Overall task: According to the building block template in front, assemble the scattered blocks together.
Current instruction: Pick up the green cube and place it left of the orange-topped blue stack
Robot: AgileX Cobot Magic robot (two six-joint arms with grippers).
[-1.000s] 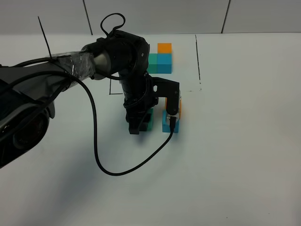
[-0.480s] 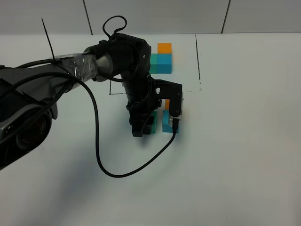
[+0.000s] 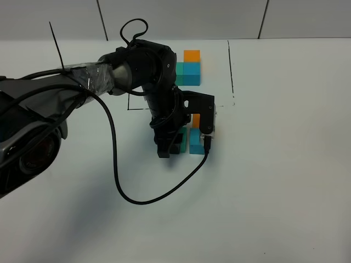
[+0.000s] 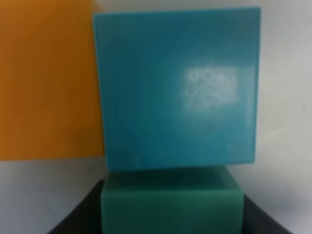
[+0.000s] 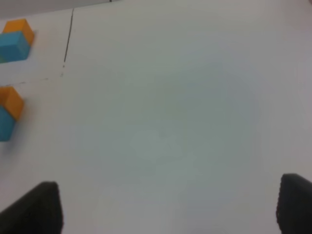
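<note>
My left gripper (image 3: 173, 146) is shut on the teal-green cube (image 3: 182, 140) and holds it on the table just left of the blue cube (image 3: 196, 142). The orange cube (image 3: 195, 120) sits just behind the blue one, partly hidden by the wrist. In the left wrist view the teal-green cube (image 4: 170, 202) sits between the dark fingers (image 4: 80, 217) and is close to the blue cube (image 4: 178, 87), with the orange cube (image 4: 48, 78) beside it. The template (image 3: 186, 68) lies at the back inside a thin black frame. My right gripper (image 5: 170, 207) is open and empty.
A black cable (image 3: 118, 181) loops from the left arm over the table in front of the cubes. The frame's black line (image 3: 231, 66) runs right of the template. The right wrist view shows the template (image 5: 14, 40) and the loose orange cube (image 5: 10, 101).
My left gripper has slid to the right with the teal-green cube, narrowing the gap to the blue cube. The right arm has not visibly moved.
</note>
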